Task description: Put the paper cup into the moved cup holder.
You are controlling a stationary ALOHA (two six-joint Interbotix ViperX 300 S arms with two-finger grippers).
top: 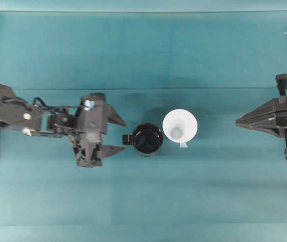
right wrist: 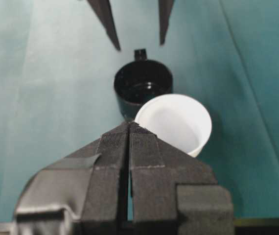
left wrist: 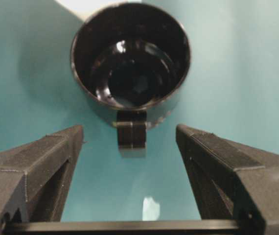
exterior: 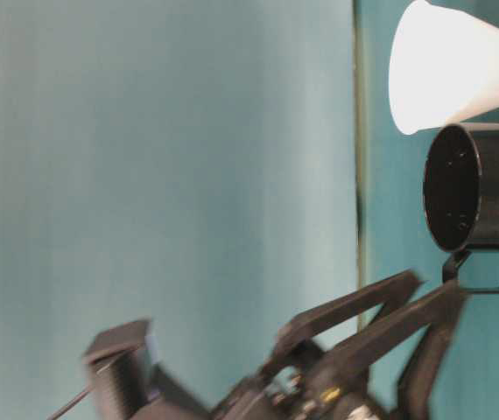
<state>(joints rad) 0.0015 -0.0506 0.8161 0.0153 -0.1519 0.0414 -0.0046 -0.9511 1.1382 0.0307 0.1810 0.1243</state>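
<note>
Overhead view: teal table (top: pixel 143 201); cup holder (top: pixel 147 139) centre, paper cup (top: pixel 180 127) beside it at three o'clock; left gripper (top: pixel 124 135) spread wide, right gripper (top: pixel 237 121) closed, empty.

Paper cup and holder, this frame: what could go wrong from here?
The paper cup stands right beside the cup holder; a grasp could knock the holder. The cup's rim looks wider than the holder's mouth, so it may wedge high or tip. The open left end effector sits near the holder's handle and could nudge it.
</note>
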